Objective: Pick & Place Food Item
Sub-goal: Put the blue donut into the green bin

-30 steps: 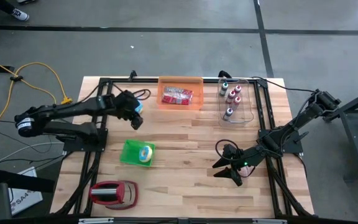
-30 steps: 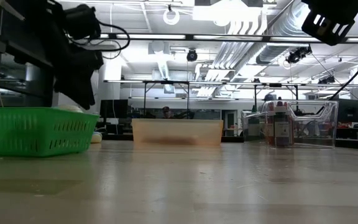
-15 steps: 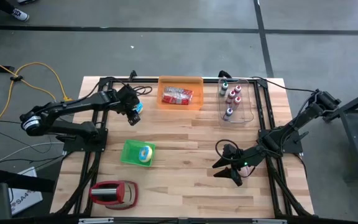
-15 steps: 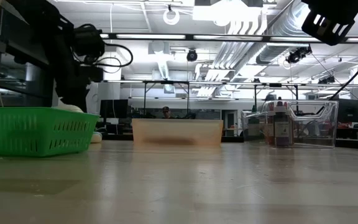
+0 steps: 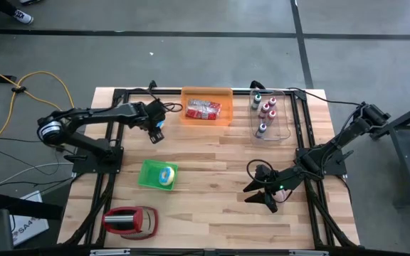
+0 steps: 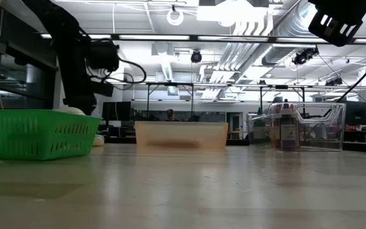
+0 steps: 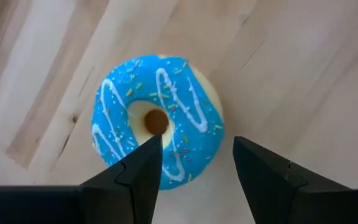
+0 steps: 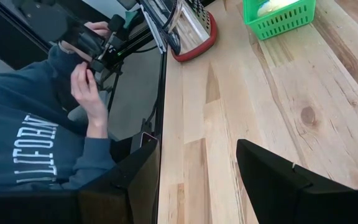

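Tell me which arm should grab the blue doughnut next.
Left. The left gripper hangs right over the blue doughnut, jaws open. The right gripper is held up at the table's opposite side, far from it.

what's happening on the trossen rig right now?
The left gripper hangs open over a blue-frosted donut lying on the wooden table, near the orange bin; nothing is gripped yet. A green basket nearby already holds a food item. The right gripper waits open near the table's right side, holding nothing.
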Robot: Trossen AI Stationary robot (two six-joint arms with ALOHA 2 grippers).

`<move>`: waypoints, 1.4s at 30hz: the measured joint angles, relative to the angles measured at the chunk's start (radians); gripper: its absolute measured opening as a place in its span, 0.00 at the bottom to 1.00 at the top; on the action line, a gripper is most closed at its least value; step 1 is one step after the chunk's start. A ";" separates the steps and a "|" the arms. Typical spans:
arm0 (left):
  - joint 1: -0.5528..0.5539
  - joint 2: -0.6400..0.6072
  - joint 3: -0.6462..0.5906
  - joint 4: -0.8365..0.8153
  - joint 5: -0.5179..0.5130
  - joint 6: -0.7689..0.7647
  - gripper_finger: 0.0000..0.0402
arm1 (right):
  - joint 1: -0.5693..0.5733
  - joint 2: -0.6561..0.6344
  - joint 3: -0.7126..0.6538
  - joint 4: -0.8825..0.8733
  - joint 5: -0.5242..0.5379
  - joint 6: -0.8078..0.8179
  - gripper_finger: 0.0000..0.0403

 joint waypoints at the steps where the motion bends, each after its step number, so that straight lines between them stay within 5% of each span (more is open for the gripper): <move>1: 0.000 0.012 0.000 0.000 -0.004 0.000 0.47 | 0.000 0.000 0.000 0.000 0.000 0.000 0.51; 26: 0.005 0.121 0.006 0.035 -0.016 0.003 0.46 | 0.000 0.000 0.000 0.000 0.000 0.000 0.51; 42: 0.005 0.119 0.034 0.027 -0.011 -0.040 0.25 | 0.000 0.000 0.000 0.000 0.000 0.000 0.51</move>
